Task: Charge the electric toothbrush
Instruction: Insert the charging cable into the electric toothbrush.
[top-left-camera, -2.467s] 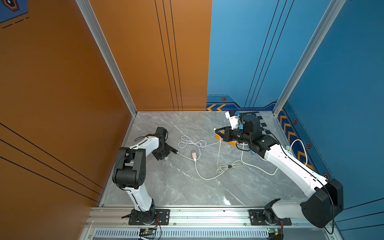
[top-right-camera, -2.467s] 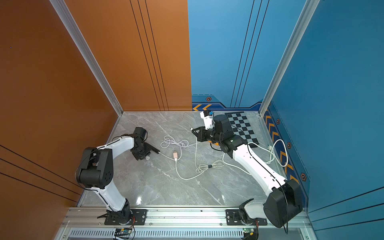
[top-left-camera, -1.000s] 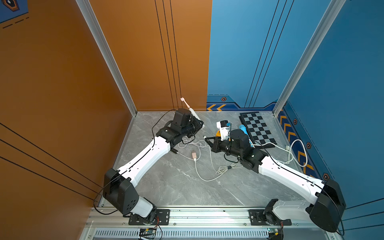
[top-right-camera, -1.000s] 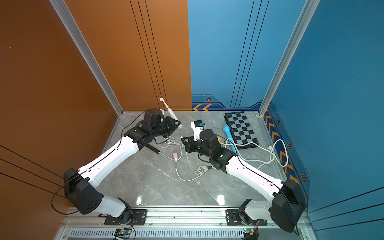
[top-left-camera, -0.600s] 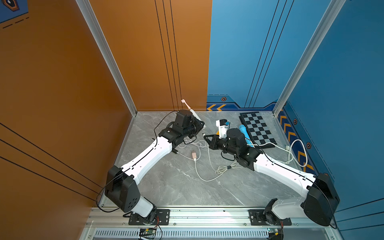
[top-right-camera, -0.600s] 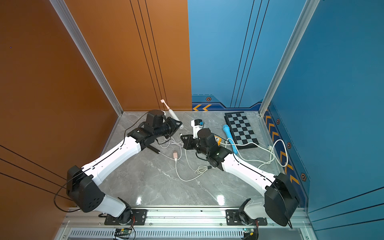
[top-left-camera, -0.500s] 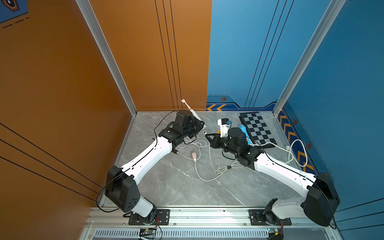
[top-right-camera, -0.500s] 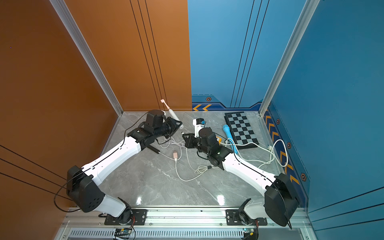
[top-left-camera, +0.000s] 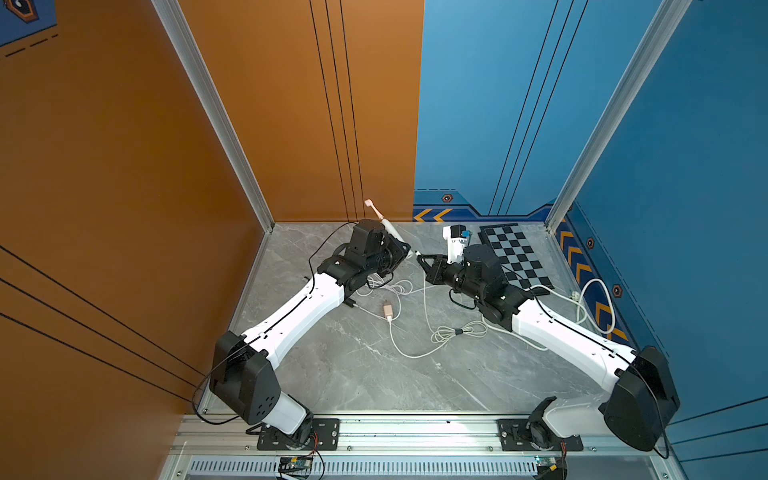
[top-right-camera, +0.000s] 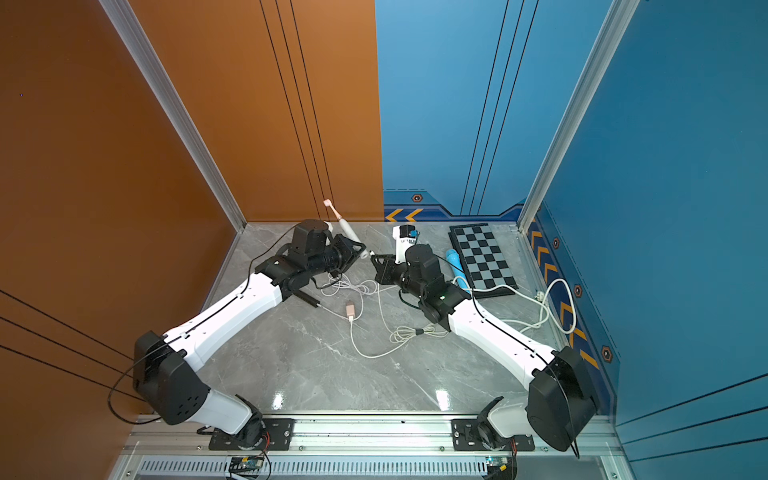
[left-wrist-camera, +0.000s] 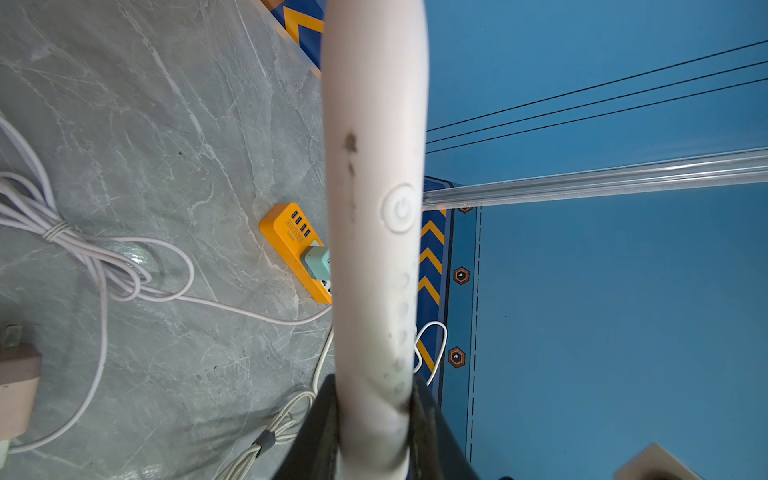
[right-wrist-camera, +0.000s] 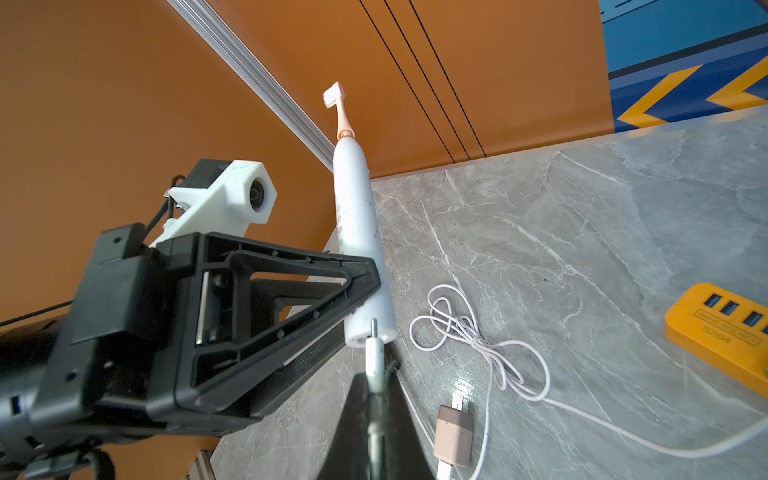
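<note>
The electric toothbrush (top-left-camera: 392, 231) (top-right-camera: 348, 231) (right-wrist-camera: 356, 216) is white with a pink head and points up toward the orange wall. My left gripper (top-left-camera: 400, 251) (top-right-camera: 354, 250) (left-wrist-camera: 374, 395) is shut on the lower handle (left-wrist-camera: 374, 208). My right gripper (top-left-camera: 422, 261) (top-right-camera: 375, 261) (right-wrist-camera: 376, 376) is shut on the white charging plug (right-wrist-camera: 375, 349). The plug's metal tip sits right at the brush's bottom end. Whether it is in the socket I cannot tell. The plug's white cable (top-left-camera: 424, 299) (top-right-camera: 380, 303) trails to the table.
A pink USB adapter (top-left-camera: 387, 309) (top-right-camera: 350, 308) (right-wrist-camera: 454, 432) lies among cable loops. An orange power strip (left-wrist-camera: 291, 245) (right-wrist-camera: 723, 328) sits beyond the right gripper. At the back right lie a checkered mat (top-left-camera: 515, 257), a blue cylinder (top-right-camera: 455, 264) and a white cord (top-left-camera: 594, 303).
The left arm has come up from low at the left and now holds the toothbrush at the back. Over the last second the right gripper has crept with the plug toward the brush's base.
</note>
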